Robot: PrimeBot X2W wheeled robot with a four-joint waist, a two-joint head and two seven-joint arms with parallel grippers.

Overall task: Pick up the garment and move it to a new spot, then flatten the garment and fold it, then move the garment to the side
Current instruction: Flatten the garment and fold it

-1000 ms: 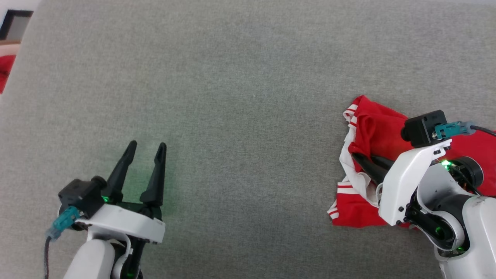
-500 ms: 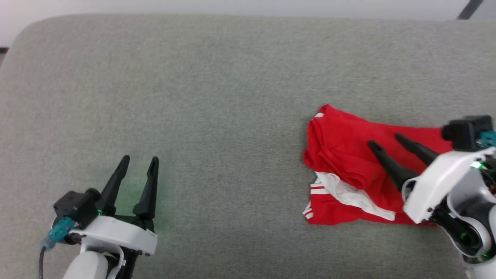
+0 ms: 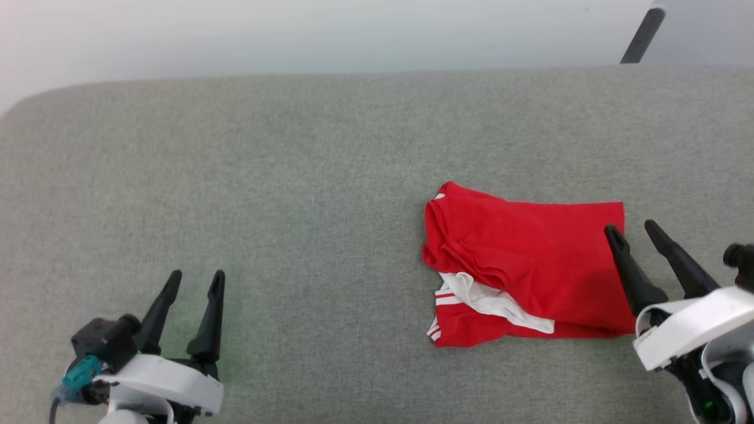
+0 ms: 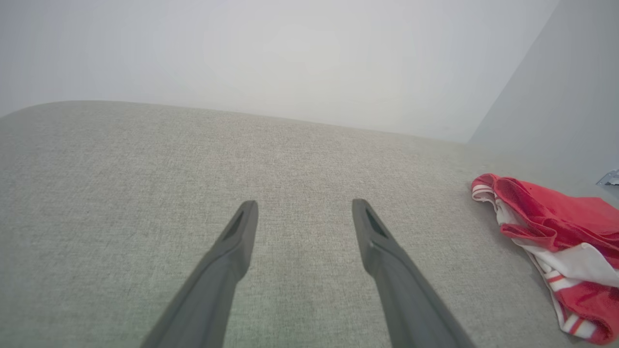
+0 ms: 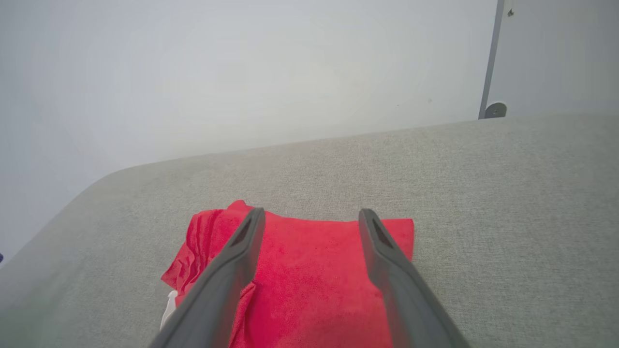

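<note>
Red garment (image 3: 530, 265): is laid in a folded, roughly rectangular heap on the right half of the tabletop (image 3: 294, 176), with its left edge rumpled.
Upturned face: plain red cloth is shown in the head view and in the right wrist view (image 5: 314, 270).
White sleeve (image 3: 495, 300): is seen poking out from under the red fold at the near left corner.
Striped trim (image 3: 446, 297): red and white bands are seen at that same corner, and also in the left wrist view at the garment's (image 4: 570, 227) near edge.
Tabletop: is covered in grey woven fabric, with a rounded far left corner; a pale wall (image 3: 294, 35) is seen behind it.
Right gripper (image 3: 630, 227): is spread wide with nothing held. One finger is seen over the garment's right edge and the other over bare fabric just beside it. Both are clear of the cloth. From the wrist the garment is seen between the two fingers (image 5: 312, 212).
Left gripper (image 3: 197, 274): is spread wide and empty over bare tabletop, well apart from the garment (image 4: 304, 204).
Change from a second ago: the right gripper was then closed within the bunched garment and is now parted and drawn back to the right edge. The garment is now seen flatter. The left gripper's spread is unchanged. The head camera has been raised, so more wall is shown.
</note>
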